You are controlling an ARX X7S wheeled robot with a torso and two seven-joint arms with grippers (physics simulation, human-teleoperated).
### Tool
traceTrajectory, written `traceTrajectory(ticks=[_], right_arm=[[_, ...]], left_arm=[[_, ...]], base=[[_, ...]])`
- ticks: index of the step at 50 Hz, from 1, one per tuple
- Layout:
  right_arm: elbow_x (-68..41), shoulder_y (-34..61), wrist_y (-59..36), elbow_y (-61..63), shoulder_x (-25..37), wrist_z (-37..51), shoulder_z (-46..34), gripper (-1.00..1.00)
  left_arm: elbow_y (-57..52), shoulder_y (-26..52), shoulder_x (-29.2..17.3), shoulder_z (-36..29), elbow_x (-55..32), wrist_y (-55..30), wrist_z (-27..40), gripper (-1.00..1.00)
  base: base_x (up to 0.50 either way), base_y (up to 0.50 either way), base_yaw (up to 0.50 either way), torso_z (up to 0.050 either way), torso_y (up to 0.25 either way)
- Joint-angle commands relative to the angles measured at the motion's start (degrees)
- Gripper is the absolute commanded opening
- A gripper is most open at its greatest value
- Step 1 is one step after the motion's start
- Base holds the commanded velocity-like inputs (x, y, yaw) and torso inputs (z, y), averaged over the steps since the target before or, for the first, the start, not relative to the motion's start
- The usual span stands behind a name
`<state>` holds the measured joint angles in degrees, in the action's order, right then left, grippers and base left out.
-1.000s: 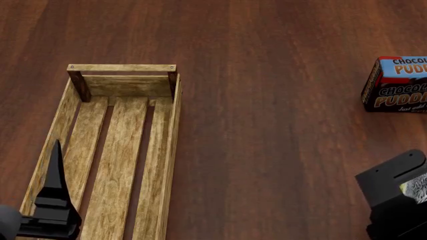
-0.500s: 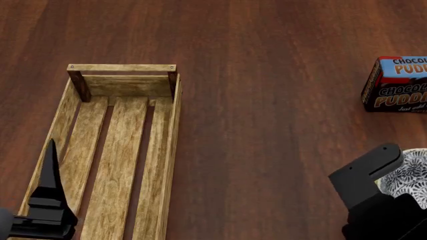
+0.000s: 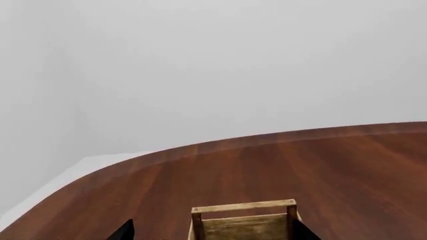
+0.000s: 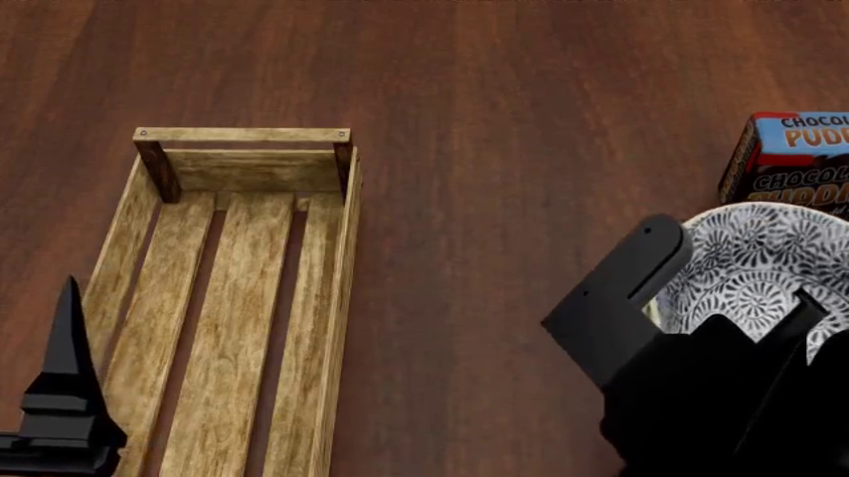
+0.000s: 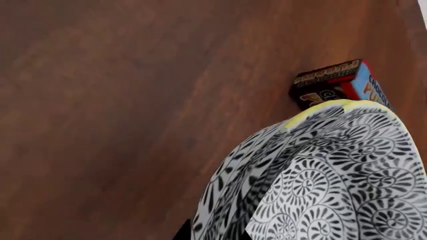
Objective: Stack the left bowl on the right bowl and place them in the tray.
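- Right hand is clamped on the rim of a black-and-white patterned bowl, lifted clear of the counter; whether a yellow edge in the right wrist view is the bowl's own rim or a second bowl nested inside cannot be told for sure.
- Left hand carries nothing; both fingers show, spread wide apart.
- Well off to the right hand's left, the tray holds no bowl, so placing remains.
- Just beyond the bowl stands the chocolate pudding box.
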<state>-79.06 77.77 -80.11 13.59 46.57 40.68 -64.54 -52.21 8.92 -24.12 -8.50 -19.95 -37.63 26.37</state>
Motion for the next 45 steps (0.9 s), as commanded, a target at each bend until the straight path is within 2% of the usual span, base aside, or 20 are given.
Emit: traceTrajectory(ticks=[1,13,25,45], right_arm=[[-0.53,7.53,-6.35,2.89,-4.32,-1.51,-0.09,-1.0],[4.99,15.59,-5.13,0.51,-11.69,-10.09,-5.5,-1.0],[12.01,20.33,0.02,-2.43,-18.52,-19.54,-11.53,-1.0],[21.19,21.86,11.36,-9.34,-27.02,-33.23,-19.01,-1.0]], left_arm=[[0.12,-1.85,-0.85,3.47,-1.54,1.54,0.0,1.0],[-1.39,-2.43,-3.12,9.47,-4.49,-0.28,0.73,1.0],[2.33,-2.94,-3.88,11.76,-4.22,2.14,0.02,1.0],[5.6,-4.35,-4.43,13.74,-3.29,4.33,0.08,1.0]], base=[[0.0,0.0,0.0,0.0,0.0],[0.0,0.0,0.0,0.0,0.001],[0.0,0.0,0.0,0.0,0.001],[0.0,0.0,0.0,0.001,0.001]])
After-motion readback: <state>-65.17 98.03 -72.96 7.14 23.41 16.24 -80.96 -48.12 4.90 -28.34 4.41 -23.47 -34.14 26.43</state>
